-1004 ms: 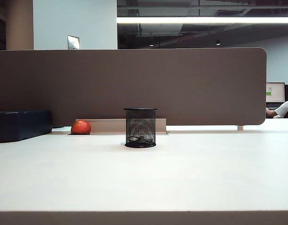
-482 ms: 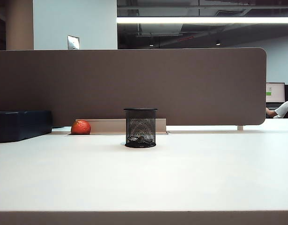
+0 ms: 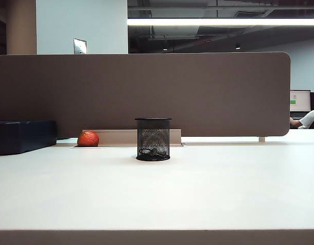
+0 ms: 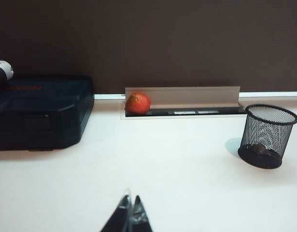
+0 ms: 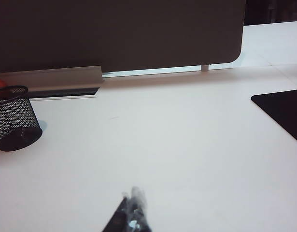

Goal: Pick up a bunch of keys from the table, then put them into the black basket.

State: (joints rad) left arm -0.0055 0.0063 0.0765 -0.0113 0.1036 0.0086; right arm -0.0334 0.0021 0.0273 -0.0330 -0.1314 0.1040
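The black basket stands upright on the table near its middle, in front of the divider. Through the mesh a small dark lump, the bunch of keys, lies on the basket's floor. The basket also shows in the right wrist view, where the keys cannot be made out. My left gripper is shut with nothing in it, raised over bare table well short of the basket. My right gripper is nearly shut, far from the basket. Neither arm shows in the exterior view.
A brown divider panel closes off the back of the table. A red-orange fruit sits by the cable slot. A dark blue box lies at the far left, a black mat at the right.
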